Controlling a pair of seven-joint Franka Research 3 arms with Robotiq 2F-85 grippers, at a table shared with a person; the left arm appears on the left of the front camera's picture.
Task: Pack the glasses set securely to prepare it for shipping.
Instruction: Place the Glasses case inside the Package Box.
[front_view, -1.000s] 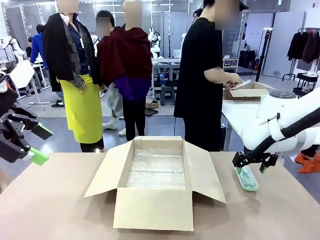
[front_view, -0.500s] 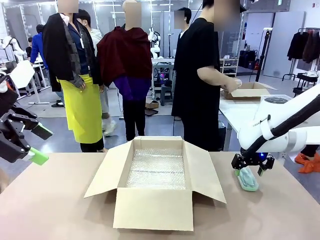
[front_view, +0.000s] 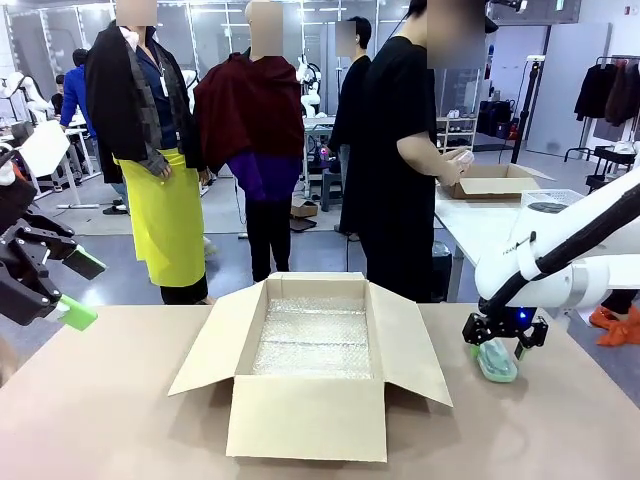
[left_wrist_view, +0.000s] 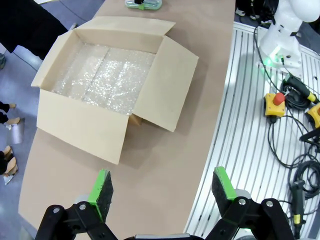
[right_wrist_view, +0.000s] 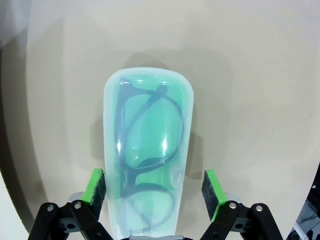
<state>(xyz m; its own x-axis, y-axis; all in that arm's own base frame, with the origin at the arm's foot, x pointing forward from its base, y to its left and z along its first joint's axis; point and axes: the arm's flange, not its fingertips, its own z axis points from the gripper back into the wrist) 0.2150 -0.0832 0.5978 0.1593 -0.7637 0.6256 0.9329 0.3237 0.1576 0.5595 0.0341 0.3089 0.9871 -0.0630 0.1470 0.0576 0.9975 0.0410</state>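
Observation:
The mint-green glasses case (right_wrist_view: 147, 150) lies flat on the table, dark frames showing through its clear lid. My right gripper (right_wrist_view: 154, 187) is open and low over it, one green pad on each side of its near end. From the front, the right gripper (front_view: 503, 343) hangs right over the case (front_view: 497, 364), to the right of the carton. My left gripper (front_view: 62, 290) is open and holds nothing, raised at the table's left edge; the left wrist view shows that gripper (left_wrist_view: 162, 192) high above the table. The pale pink case is out of view.
A big open cardboard carton (front_view: 306, 418) lined with bubble wrap (front_view: 314, 337) stands mid-table, flaps spread. Behind the table a person in black handles a small box (front_view: 495, 182) on another table. Cables and a stop button (left_wrist_view: 276, 102) lie beside the table's edge.
My right gripper has dropped lower over the mint-green case and shifted slightly toward the carton. The left gripper has stayed put. People in the background have moved.

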